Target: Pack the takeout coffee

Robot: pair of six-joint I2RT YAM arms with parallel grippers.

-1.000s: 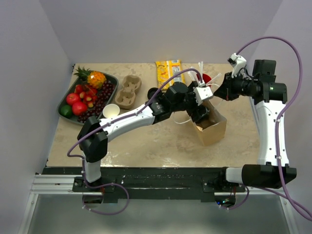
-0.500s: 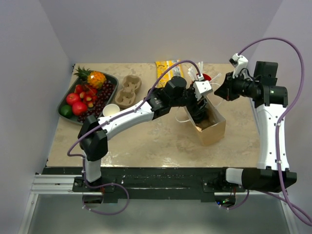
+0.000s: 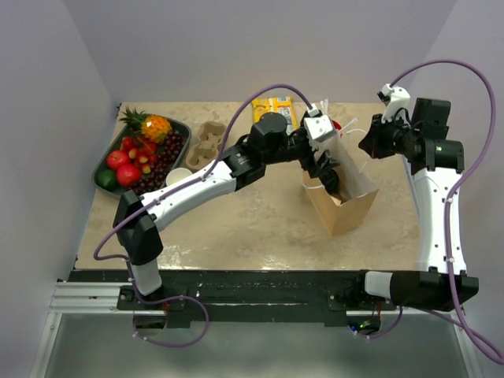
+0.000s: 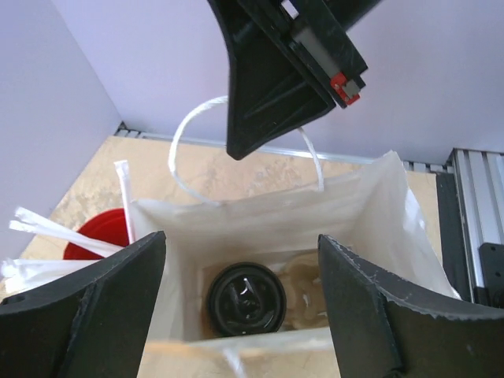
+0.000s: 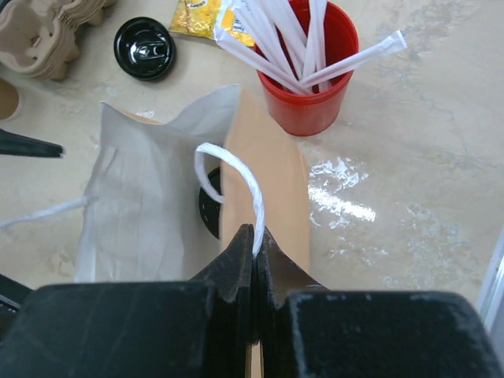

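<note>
The takeout coffee (image 4: 246, 298) stands upright inside the brown paper bag (image 3: 350, 211); only its black lid shows, low in the left wrist view. A sliver of the lid shows in the right wrist view (image 5: 208, 206). My left gripper (image 4: 242, 252) is open and empty, right above the bag's mouth, apart from the cup; it also shows in the top view (image 3: 327, 169). My right gripper (image 5: 254, 236) is shut on the bag's white handle (image 5: 233, 169) and holds that side up; it shows in the top view (image 3: 364, 146).
A red cup of wrapped straws (image 5: 311, 71) stands just behind the bag. A loose black lid (image 5: 144, 49), a cardboard cup carrier (image 3: 206, 146), a lidless paper cup (image 3: 179, 179), a fruit tray (image 3: 118, 179) and a yellow packet (image 3: 272, 110) lie to the left and back.
My left gripper has risen out of the bag. My right gripper has shifted right with the handle, and the bag has moved right and opened wider.
</note>
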